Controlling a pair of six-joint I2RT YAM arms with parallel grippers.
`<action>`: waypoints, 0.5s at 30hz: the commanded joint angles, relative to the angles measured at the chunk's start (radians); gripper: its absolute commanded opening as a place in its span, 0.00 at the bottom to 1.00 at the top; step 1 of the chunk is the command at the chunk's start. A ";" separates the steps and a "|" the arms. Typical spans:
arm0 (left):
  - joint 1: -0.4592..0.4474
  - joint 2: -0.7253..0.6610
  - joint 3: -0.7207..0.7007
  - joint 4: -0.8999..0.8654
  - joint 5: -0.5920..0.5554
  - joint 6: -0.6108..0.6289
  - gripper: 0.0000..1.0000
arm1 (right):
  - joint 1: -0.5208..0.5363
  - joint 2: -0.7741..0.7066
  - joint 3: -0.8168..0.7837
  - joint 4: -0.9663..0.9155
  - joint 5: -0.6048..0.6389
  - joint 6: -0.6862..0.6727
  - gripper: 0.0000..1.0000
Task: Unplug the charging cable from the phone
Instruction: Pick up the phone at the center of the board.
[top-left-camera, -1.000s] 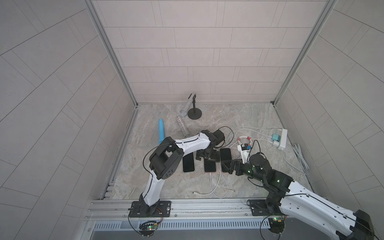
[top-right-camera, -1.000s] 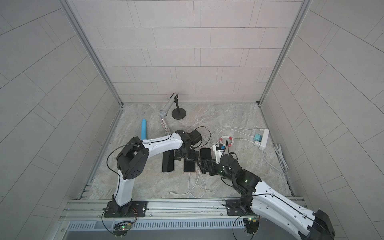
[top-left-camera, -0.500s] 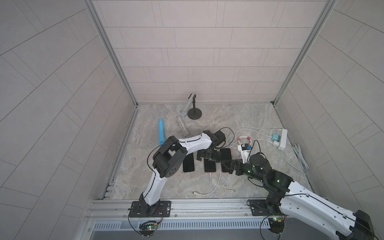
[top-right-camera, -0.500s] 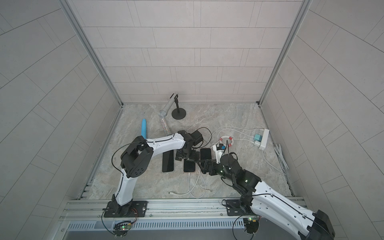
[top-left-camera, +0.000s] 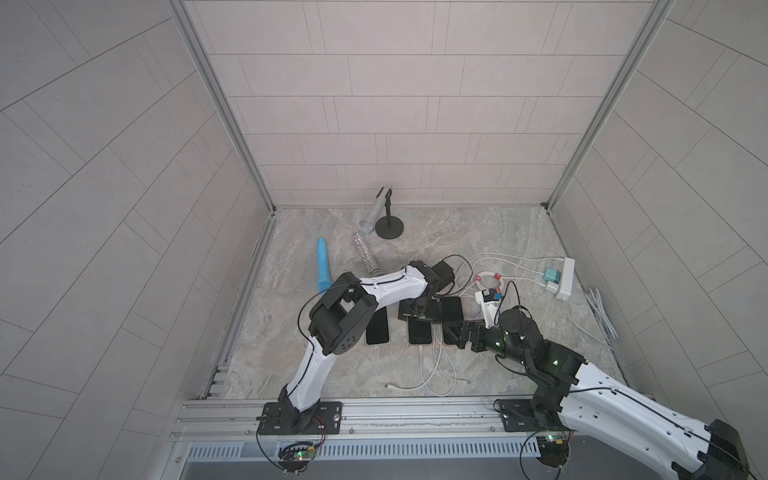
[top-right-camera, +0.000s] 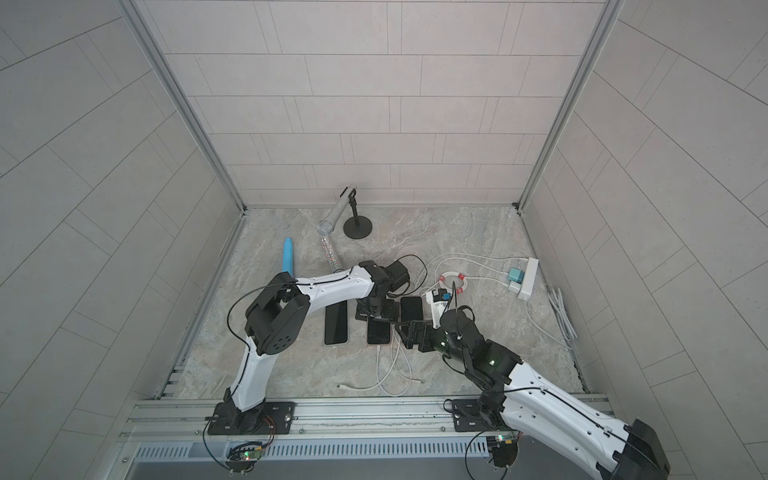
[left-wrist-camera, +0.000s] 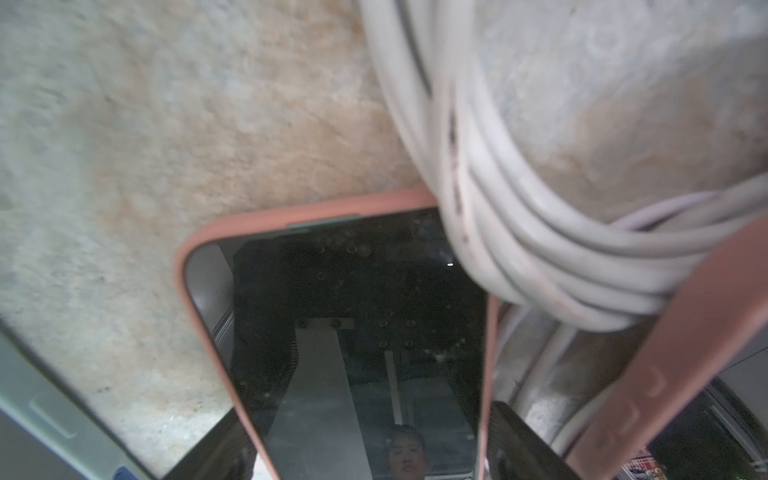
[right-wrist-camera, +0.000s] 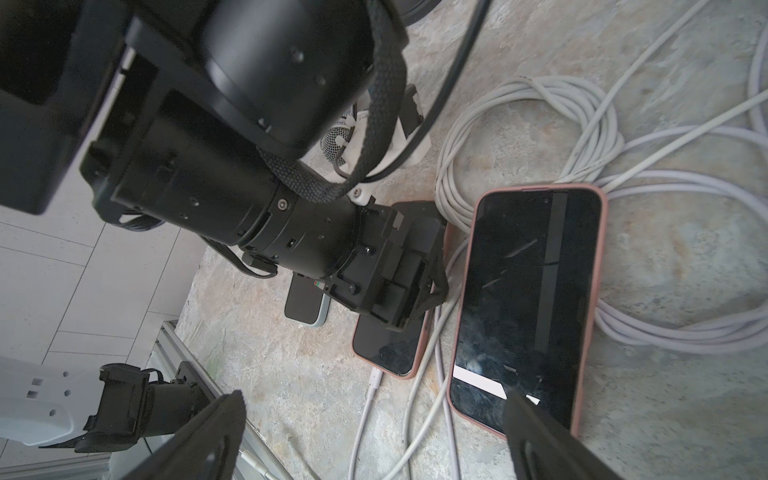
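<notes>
Marble tabletop (top-left-camera: 498, 232): left claw (top-left-camera: 419, 316) straddles middle phone (top-left-camera: 419, 336), grip unclear; right claw (top-left-camera: 453, 334) spread, cable plug (right-wrist-camera: 375, 377) ahead.

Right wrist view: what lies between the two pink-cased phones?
White cables run lengthwise through the gap between the plugged-in phone and the nearer phone; the right wrist view shows this.

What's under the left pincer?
The far half of the pink-cased middle phone lies under the left pincer. Its near end shows, white charging cable plugged in. Pad contact with the phone's sides is covered.
</notes>
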 joint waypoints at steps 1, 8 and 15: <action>0.003 0.025 0.007 -0.019 -0.033 -0.012 0.81 | -0.006 -0.009 -0.010 0.011 0.002 0.004 1.00; 0.009 0.005 -0.011 0.000 -0.026 -0.020 0.71 | -0.006 -0.012 -0.012 0.011 -0.003 0.004 1.00; 0.023 -0.026 -0.038 0.026 -0.012 -0.020 0.60 | -0.009 -0.015 -0.008 0.010 -0.006 0.002 1.00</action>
